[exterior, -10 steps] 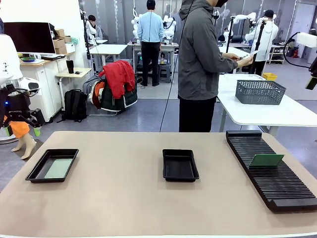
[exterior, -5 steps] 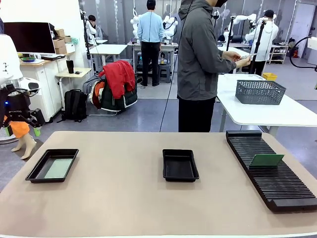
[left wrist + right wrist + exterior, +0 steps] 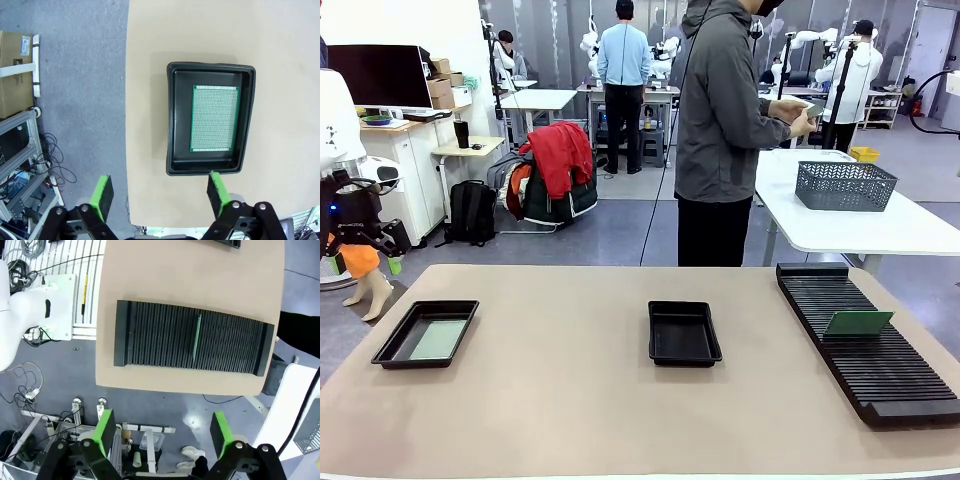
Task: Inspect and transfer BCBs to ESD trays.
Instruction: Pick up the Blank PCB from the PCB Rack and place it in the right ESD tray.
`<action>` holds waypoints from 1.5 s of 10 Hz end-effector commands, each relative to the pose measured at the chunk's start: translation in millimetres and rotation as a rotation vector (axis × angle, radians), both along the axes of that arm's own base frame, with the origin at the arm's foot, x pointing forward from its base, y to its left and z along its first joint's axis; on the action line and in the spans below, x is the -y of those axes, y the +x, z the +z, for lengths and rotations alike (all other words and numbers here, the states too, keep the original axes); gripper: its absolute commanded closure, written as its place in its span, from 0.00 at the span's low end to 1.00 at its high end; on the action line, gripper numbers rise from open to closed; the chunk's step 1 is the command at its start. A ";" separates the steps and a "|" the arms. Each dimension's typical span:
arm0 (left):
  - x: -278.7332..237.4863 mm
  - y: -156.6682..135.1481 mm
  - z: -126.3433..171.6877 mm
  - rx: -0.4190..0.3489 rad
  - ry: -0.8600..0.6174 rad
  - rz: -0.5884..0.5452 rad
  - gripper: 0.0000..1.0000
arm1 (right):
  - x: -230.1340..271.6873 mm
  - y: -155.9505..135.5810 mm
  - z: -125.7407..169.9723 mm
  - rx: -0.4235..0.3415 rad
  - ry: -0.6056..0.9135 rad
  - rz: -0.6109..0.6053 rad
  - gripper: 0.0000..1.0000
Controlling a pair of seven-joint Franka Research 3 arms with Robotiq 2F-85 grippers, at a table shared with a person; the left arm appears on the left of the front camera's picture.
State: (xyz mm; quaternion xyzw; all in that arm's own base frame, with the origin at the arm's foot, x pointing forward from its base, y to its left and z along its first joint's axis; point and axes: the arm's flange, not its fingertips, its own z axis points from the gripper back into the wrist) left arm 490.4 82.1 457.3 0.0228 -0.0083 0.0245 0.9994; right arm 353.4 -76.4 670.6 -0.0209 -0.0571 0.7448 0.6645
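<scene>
Green and standing on edge in the right-side slotted rack [image 3: 880,380], the BCB [image 3: 858,323] lies below the nearer, spread-open right gripper [image 3: 162,416], its long edge running across the rack.

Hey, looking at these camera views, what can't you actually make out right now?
- What the person is holding: front view, too small and far off to identify.
- Inside of the grey mesh basket: front view, its own walls hide it.
- Faces of the BCB standing in the slotted rack: right wrist view, seen edge-on.
- One ESD tray: right wrist view, cut off by the top edge.
</scene>
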 end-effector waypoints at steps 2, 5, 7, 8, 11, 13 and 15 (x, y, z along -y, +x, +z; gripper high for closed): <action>-0.3 -0.6 -0.7 0.003 -0.004 -0.001 0.00 | -0.5 0.1 -1.6 -0.008 -0.004 0.003 0.00; -0.3 -0.6 -0.7 0.003 -0.004 -0.001 0.00 | -0.5 0.1 -1.6 -0.008 -0.004 0.003 0.00; -0.3 -0.6 -0.7 0.003 -0.004 -0.001 0.00 | -0.2 0.1 -0.2 -0.001 0.000 0.000 0.00; -0.3 -0.6 -0.7 0.003 -0.004 -0.001 0.00 | 4.7 4.7 -12.2 0.017 0.013 0.014 0.00; -0.3 -0.6 -0.7 0.003 -0.004 -0.001 0.00 | 9.9 11.9 -48.1 0.066 0.003 0.051 0.00; -0.3 -0.6 -0.7 0.003 -0.004 -0.001 0.00 | 8.3 20.9 -79.4 0.094 0.014 0.089 0.00; -0.3 -0.6 -0.7 0.003 -0.004 -0.001 0.00 | 7.1 29.9 -110.7 0.110 0.017 0.088 0.00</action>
